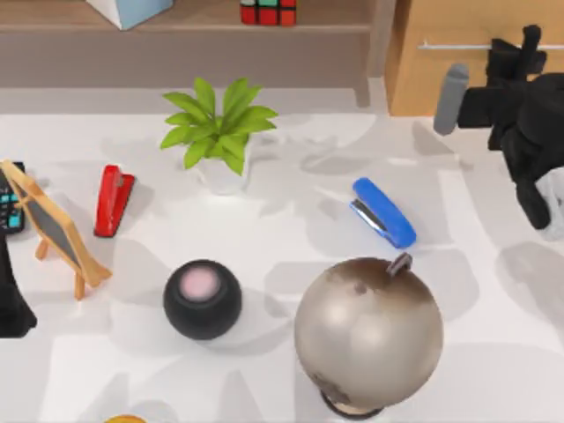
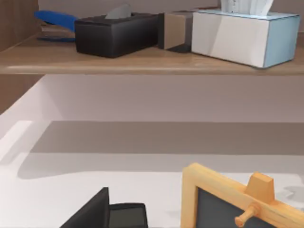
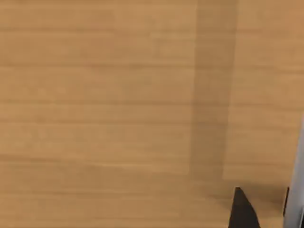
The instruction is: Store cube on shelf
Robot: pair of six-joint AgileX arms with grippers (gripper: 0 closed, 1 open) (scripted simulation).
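A white surface [image 1: 493, 352] below a long wooden shelf [image 1: 203, 26], seen from above. At the far left edge, the left arm's black body [image 1: 11, 308] sits parked beside a small wood-framed chalkboard [image 1: 55, 231] on an easel, with a dark calculator [image 1: 9, 211] just behind it; the left hand's fingers cannot be made out, so whether it is wide or narrow cannot be told. To the right lies a red stapler [image 1: 113, 199], then a black round speaker [image 1: 202, 300] with a pale pink top. Behind these stands a leafy green plant [image 1: 218, 128] in a white pot.

On the shelf board above, a pale blue-white tissue box [image 1: 130, 11] sits left of the cube [image 1: 268, 11], which rests upright on the board, its red and green squares facing the camera, apart from both arms. The left wrist view looks along the same shelf, showing a black tissue box [image 2: 116, 34] and the pale tissue box side by side.

Right of centre, a blue stapler [image 1: 383, 212] lies angled on the surface, and a large brownish globe [image 1: 368, 332] stands in front of it. At the far right, the right hand [image 1: 515, 62] hovers before an orange-wood cabinet [image 1: 441, 79] with a silver handle [image 1: 458, 45]; it holds nothing, though how far its fingers are spread cannot be told.
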